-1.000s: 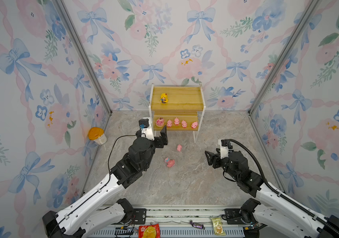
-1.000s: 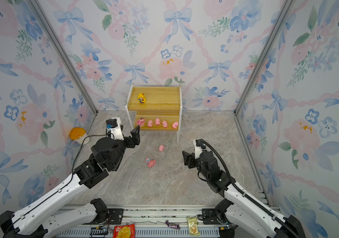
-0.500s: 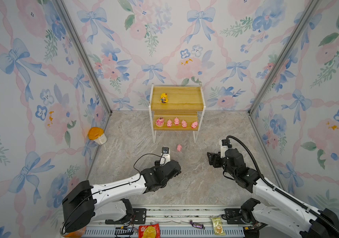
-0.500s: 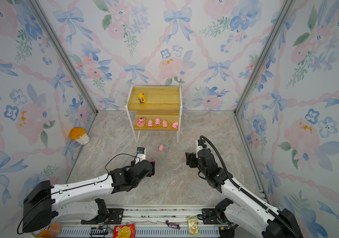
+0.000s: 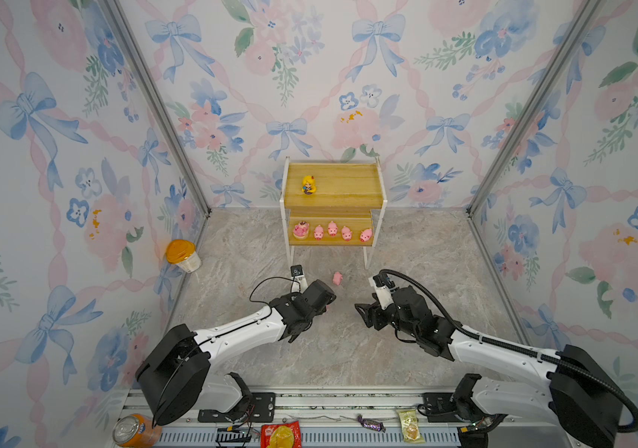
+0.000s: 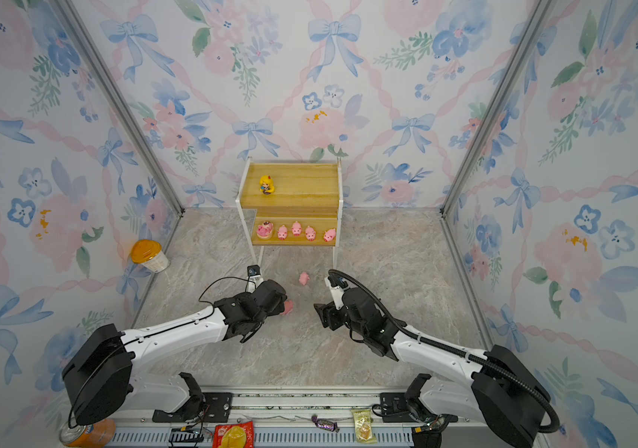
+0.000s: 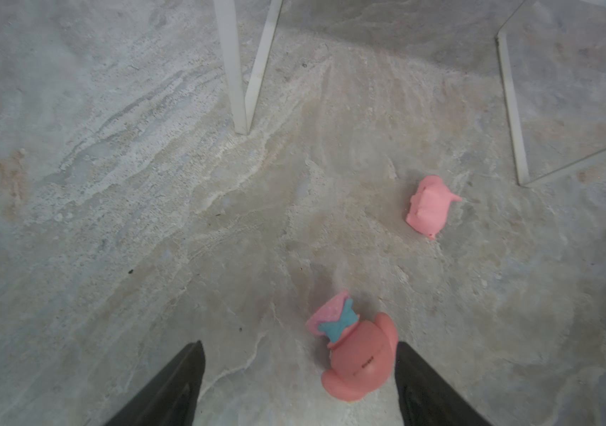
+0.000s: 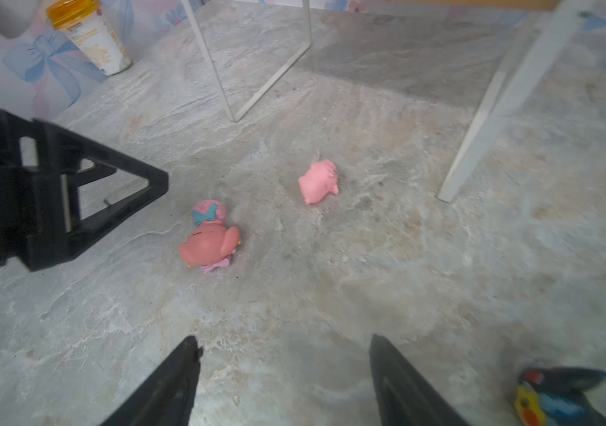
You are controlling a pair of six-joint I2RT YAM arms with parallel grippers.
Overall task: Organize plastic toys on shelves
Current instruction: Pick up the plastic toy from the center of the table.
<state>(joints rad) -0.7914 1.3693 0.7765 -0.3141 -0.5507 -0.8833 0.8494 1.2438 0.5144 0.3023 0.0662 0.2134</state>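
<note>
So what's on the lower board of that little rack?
A pink pig on a round base and four small pink pigs, in a row. Its back part lies under the upper board, out of sight.

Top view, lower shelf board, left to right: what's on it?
Lower shelf board: pig on round base → small pig → set-back small pig → third small pig → end small pig, nearest the right post.

Orange-lidded cup (image 5: 182, 256) by wall (image 5: 115, 240); orange can (image 5: 135, 430), 2 snack packets (image 5: 280, 434), 1 wrapped candy (image 5: 370, 423) along near edge.
</note>
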